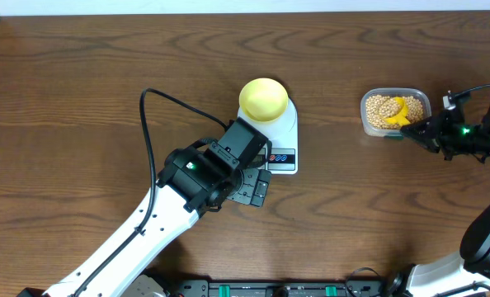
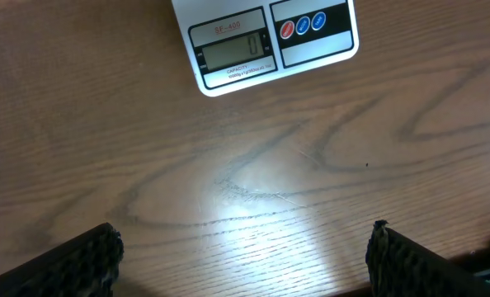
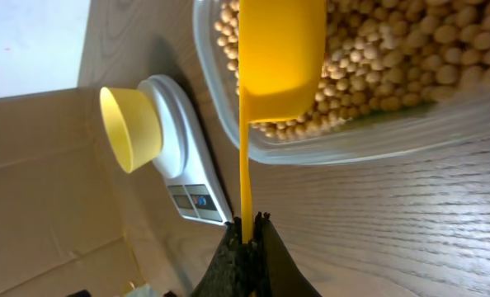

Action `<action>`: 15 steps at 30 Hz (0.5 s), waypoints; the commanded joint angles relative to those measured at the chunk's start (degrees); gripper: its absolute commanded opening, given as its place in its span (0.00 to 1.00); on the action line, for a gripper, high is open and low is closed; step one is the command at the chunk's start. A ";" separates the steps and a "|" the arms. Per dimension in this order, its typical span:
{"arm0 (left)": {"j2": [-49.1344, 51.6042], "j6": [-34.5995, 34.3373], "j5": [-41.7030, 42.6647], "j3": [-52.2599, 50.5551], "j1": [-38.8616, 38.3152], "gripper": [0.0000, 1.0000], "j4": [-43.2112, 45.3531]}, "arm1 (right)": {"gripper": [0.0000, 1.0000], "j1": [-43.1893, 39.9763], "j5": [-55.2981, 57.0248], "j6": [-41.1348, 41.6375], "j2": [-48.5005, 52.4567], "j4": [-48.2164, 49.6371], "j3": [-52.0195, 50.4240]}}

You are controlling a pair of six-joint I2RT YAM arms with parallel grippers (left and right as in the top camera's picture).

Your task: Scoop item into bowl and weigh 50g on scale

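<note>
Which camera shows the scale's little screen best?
Left wrist: the screen is close and faces the camera. Overhead, the left arm hides it. Right wrist shows the scale small and slanted.

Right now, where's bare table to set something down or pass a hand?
Bare wood: the strip between scale and tub; the whole far-left side beyond the left arm's cable; the near edge between both arms. Crowded: the scale's display end, where the open left fingers hover, and the tub, with the scoop held in the right fingers.
</note>
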 commanded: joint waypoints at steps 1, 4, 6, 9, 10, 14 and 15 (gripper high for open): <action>0.33 0.15 -0.72 0.74 0.15 0.97 0.04 | 0.01 -0.24 -3.15 -1.86 0.22 -0.02 -0.22; 0.33 0.15 -0.72 0.74 0.15 0.97 0.04 | 0.01 -0.24 -4.96 -2.75 0.22 0.00 -0.22; 0.33 0.15 -0.72 0.74 0.15 0.97 0.04 | 0.01 -0.24 -6.12 -3.41 0.22 0.02 -0.22; 0.33 0.13 -0.70 0.74 0.15 0.97 0.04 | 0.01 -0.26 -6.43 -3.63 0.22 0.02 -0.22; 0.33 0.13 -0.72 0.74 0.15 0.97 0.04 | 0.01 -0.28 -6.80 -3.80 0.22 0.02 -0.22; 0.33 0.17 -0.72 0.74 0.15 0.97 0.02 | 0.01 -0.31 -7.02 -3.80 0.22 -0.02 -0.22; 0.33 0.48 -0.74 0.74 0.15 0.97 -0.22 | 0.01 -0.31 -6.99 -3.80 0.22 0.00 -0.22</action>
